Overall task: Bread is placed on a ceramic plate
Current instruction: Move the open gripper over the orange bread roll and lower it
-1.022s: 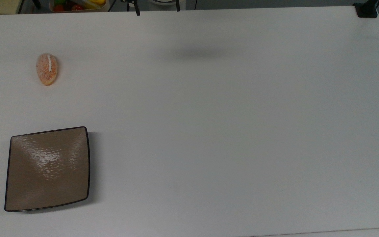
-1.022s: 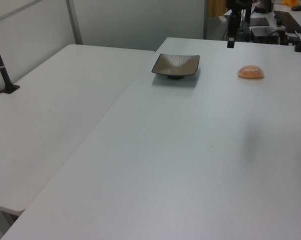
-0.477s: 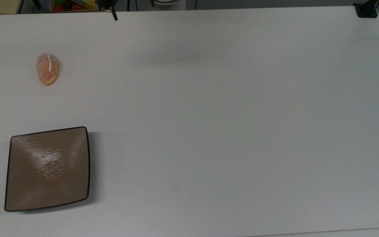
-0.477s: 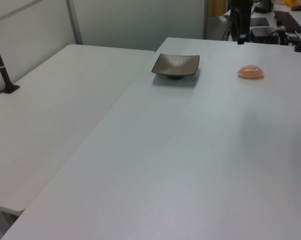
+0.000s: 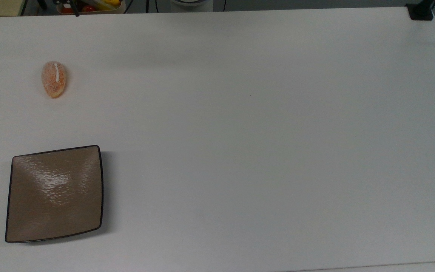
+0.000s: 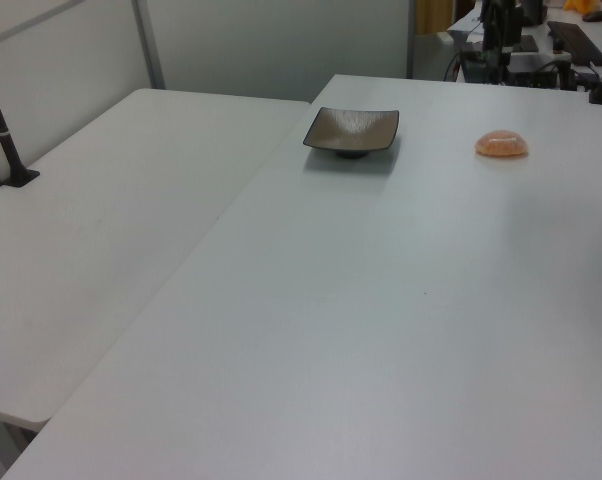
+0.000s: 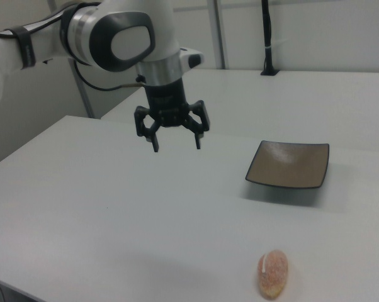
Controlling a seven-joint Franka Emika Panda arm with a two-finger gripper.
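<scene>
The bun (image 5: 54, 79) lies alone near the table's (image 5: 240, 151) edge, well apart from the square plate (image 5: 54, 193). The gripper (image 7: 175, 146) hangs empty, fingers spread. Next, I think, it must reach the bun and grab it.

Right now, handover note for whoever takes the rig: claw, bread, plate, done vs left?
Claw: open, empty, hanging above the table, apart from both items.
Bread: lying on the bare table, untouched, white stripe up. In the top view it sits above the ceramic plate, with a clear gap between them.
Ceramic plate: flat on the table, nothing on it.
Done: nothing yet; no grasp made.
Left: bring the claw over the bread, grasp it, carry it to the ceramic plate, release it there.
</scene>
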